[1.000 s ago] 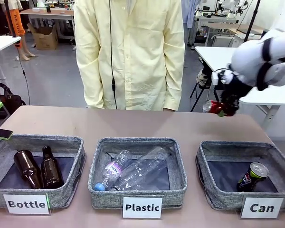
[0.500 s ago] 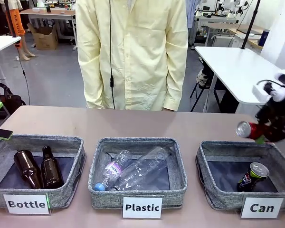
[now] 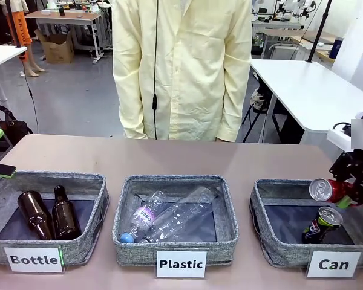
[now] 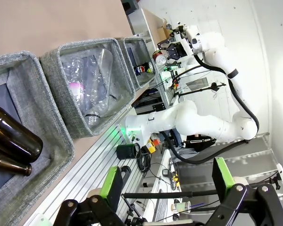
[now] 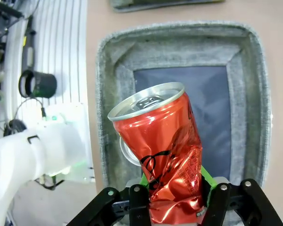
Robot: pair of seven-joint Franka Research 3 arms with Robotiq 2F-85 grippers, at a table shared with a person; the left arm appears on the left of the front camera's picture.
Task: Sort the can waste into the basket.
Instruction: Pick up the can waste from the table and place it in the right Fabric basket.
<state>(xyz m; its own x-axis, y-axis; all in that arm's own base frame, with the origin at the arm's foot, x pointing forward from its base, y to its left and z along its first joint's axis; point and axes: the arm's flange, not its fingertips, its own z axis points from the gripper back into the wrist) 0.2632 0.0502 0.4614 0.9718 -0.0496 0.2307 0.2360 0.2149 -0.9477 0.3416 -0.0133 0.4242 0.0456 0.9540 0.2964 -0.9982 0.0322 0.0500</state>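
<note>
The dented red can (image 3: pixel 324 190) hangs tilted over the right half of the grey "Can" basket (image 3: pixel 272 188), silver top to the left. My right gripper (image 3: pixel 353 187) is shut on its lower end. In the right wrist view the red can (image 5: pixel 167 155) sits between the green pads of my right gripper (image 5: pixel 174 190), straight above the basket's dark bottom (image 5: pixel 212 94). The dark can with green-yellow print (image 3: pixel 322 225) leans inside the basket just under it. My left gripper (image 4: pixel 167 181) stands open and holds nothing, off the table's left end.
The "Plastic" basket (image 3: pixel 175 181) with clear bottles stands in the middle. The "Bottle" basket (image 3: pixel 48 178) with two brown bottles (image 3: pixel 48 212) is at the left. A person in a pale yellow shirt (image 3: pixel 181 66) stands at the far edge. Bare tabletop lies behind the baskets.
My right gripper has moved toward the near side with the red can, from the back right to just above the "Can" basket. The person shifted slightly right.
</note>
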